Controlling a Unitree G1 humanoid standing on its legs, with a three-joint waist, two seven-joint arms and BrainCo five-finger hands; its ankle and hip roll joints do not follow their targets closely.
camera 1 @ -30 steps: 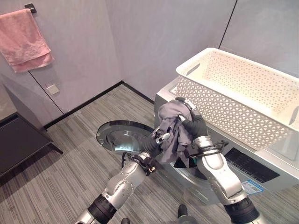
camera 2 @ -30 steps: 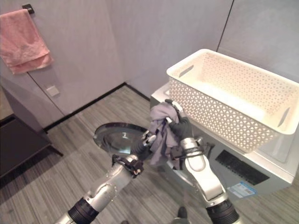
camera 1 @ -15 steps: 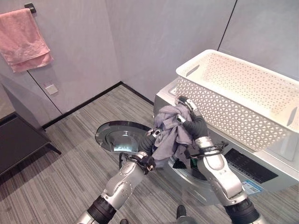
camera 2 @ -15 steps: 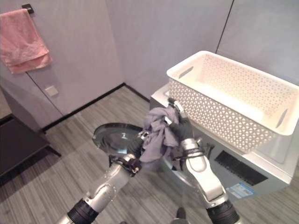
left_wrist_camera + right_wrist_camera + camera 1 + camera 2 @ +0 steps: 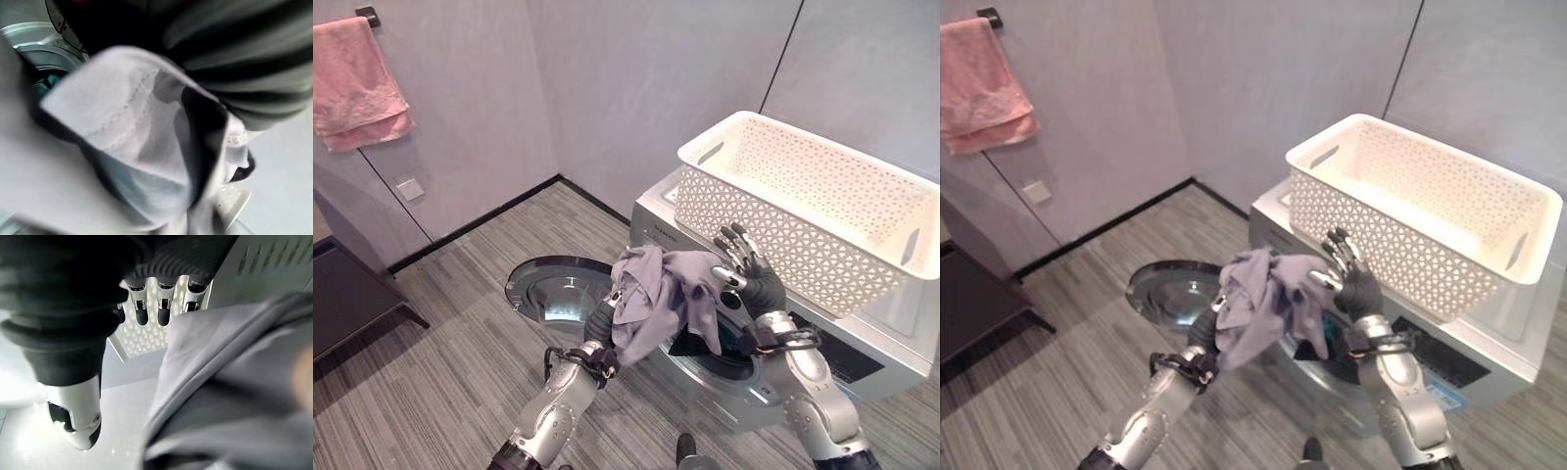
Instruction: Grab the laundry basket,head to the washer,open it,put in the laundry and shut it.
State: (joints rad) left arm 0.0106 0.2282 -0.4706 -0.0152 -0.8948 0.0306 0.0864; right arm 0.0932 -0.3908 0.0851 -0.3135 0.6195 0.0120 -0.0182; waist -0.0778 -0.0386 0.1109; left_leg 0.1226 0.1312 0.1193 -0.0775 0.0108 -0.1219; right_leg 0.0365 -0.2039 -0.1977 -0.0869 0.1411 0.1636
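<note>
A grey garment point(image 5: 651, 294) hangs in front of the washer's dark round opening point(image 5: 729, 350). It is draped over my left hand point(image 5: 599, 326), which reaches up from below and is buried in the cloth point(image 5: 127, 147). My right hand point(image 5: 751, 272) stands open just right of the garment, fingers point(image 5: 163, 308) straight and spread, holding nothing. The white perforated laundry basket point(image 5: 803, 211) rests on top of the washer point(image 5: 862, 357). Something teal point(image 5: 1330, 333) lies inside the drum. The round glass door point(image 5: 553, 289) is swung wide open to the left.
A pink towel point(image 5: 357, 83) hangs on the left wall above a wall socket point(image 5: 409, 188). A dark low cabinet point(image 5: 347, 294) stands at the left edge. Grey plank floor point(image 5: 460, 323) lies left of the door.
My right hand has let go of the garment, opened and moved off to the right. The garment now hangs from my left hand alone, lower and nearer the opening. The camera shifted slightly.
</note>
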